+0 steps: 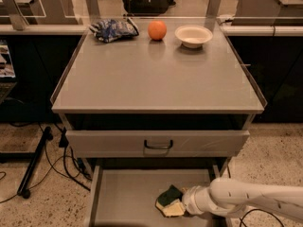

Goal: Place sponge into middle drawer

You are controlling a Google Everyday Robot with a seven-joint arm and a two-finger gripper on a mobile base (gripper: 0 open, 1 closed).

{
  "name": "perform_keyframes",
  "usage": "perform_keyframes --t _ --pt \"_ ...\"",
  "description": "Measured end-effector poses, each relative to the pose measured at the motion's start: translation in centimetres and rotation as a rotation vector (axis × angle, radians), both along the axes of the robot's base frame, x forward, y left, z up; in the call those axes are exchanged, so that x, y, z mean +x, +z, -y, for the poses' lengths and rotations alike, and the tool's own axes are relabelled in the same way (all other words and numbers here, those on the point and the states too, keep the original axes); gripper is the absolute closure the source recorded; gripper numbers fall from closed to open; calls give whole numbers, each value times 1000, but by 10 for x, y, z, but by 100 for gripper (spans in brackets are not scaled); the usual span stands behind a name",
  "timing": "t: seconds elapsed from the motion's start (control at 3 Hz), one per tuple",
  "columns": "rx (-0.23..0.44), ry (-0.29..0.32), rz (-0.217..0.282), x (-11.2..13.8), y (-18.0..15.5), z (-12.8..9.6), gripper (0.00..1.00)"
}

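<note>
Sponge (170,201), green face over yellow foam, lying in the open middle drawer (123,197) near its front, gripper (185,206) against the sponge's right side, I cannot tell whether it grips, shut drawer front (109,143) above, tabletop (156,79) beyond carrying snack bag (112,30), orange (157,30), white bowl (193,35).

- The gripper (183,206) is low in the middle drawer (128,193), against the right end of the sponge (169,201); the arm's (255,202) thick white wrist hides how it meets the sponge.
- The sponge's right end is covered, and whether its underside touches the drawer floor cannot be told.
- The middle drawer's front part is cut off by the bottom edge, and its right wall lies behind the arm.
- The arm runs out at the right edge.
- The gap under the table (156,74) top is too dark to see into.
- The print on the snack bag (112,29) is too blurred to read.
</note>
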State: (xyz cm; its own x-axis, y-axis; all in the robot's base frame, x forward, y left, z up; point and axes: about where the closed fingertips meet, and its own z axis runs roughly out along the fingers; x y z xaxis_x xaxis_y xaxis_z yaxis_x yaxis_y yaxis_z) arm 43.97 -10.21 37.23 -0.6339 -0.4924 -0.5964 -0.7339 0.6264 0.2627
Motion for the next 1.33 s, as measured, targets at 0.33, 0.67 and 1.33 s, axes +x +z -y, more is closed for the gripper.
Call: perform_keyframes --t 0.33,0.67,1.33 --pt "-4 -27 -53 2 -27 2 100" --pt "-4 -27 -53 2 -22 2 83" --pt "-4 -26 -53 2 -22 2 29"
